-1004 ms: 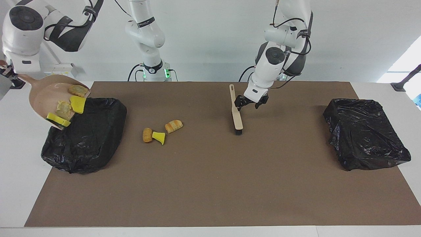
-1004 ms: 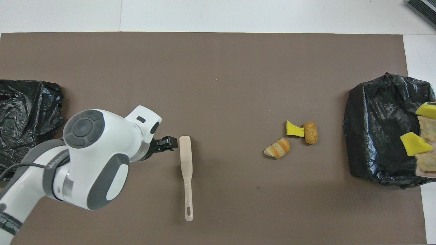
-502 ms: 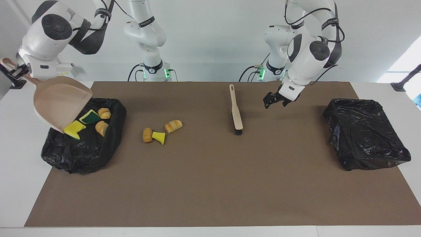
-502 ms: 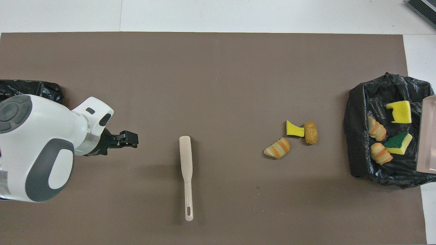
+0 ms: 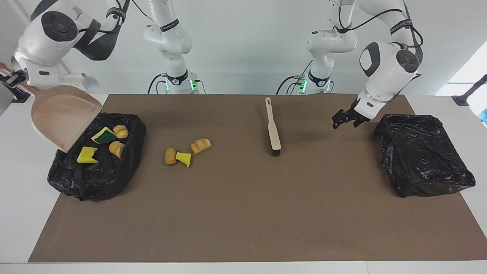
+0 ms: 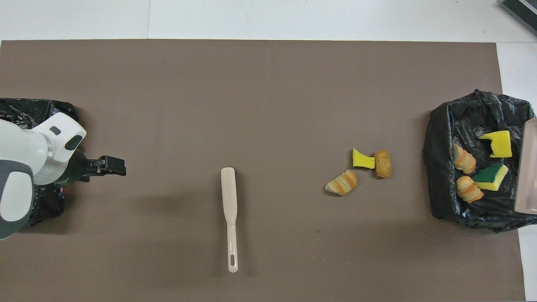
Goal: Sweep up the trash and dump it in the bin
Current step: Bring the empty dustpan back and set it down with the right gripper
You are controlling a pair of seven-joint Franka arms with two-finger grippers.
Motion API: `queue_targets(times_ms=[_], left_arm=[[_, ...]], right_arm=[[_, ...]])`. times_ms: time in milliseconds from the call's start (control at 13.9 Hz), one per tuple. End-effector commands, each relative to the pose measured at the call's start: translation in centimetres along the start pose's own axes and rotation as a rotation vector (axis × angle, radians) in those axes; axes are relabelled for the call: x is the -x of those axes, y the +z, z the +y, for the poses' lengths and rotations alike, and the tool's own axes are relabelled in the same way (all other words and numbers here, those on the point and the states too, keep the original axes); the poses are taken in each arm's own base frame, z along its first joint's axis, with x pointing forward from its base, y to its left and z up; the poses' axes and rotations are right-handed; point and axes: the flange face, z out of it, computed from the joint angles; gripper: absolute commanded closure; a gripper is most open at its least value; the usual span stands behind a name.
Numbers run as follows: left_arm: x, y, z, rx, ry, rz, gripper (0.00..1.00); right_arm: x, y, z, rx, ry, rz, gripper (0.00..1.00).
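Four scraps just fell into the bin below the right gripper, clamped on the emptied dustpan; left gripper, spread, withdrew. Three scraps remain.

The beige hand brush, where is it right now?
The beige hand brush lies flat mid-mat, untouched, between the three loose scraps and the left gripper, its handle end pointing toward the robots.

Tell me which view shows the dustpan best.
The facing view: the whole dustpan shows, tilted over the bin, its handle in the right gripper. The overhead view catches only its edge.
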Motion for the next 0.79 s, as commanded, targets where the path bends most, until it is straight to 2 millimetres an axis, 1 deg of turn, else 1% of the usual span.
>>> queue_targets(times_ms=[0,72,215,287,359,430,502,574,646,717], left_arm=[[-0.7,-4.7,-0.9,-0.01,0.038,0.048,0.0],[-0.8,-6.6,-1.3,-0.009,0.04,0.055,0.0],[-0.6,-9.3,-1.1,-0.008,0.048,0.041,0.0],[-0.2,-10.8,-0.9,-0.008,0.052,0.047,0.0],[0.3,-12.3,-1.1,-0.021,0.052,0.063,0.0],[0.9,-13.4,-1.6,-0.041,0.051,0.083,0.0],[1.4,-14.2,-1.6,-0.052,0.053,0.101,0.0],[1.8,-14.9,-1.5,-0.054,0.052,0.107,0.0],[2.4,-16.1,-1.3,-0.054,0.053,0.099,0.0],[2.6,-17.4,-1.0,-0.058,0.062,0.09,0.0]], right_arm=[[0.6,0.1,-0.1,-0.023,-0.013,0.093,1.0],[0.2,0.1,-0.2,-0.033,-0.004,0.144,1.0],[-0.7,-0.1,-0.2,-0.04,0.015,0.234,1.0],[-1.3,-0.3,-0.2,-0.048,0.033,0.3,1.0],[-2.0,-0.5,-0.2,-0.055,0.057,0.357,1.0],[-2.7,-0.9,-0.2,-0.065,0.089,0.388,1.0],[-3.2,-1.3,-0.3,-0.081,0.138,0.404,1.0],[-4.1,-1.8,-0.3,-0.097,0.18,0.432,1.0],[-5.9,-3.4,-0.4,-0.119,0.219,0.468,1.0],[-6.9,-4.4,-0.6,-0.154,0.303,0.481,1.0]])
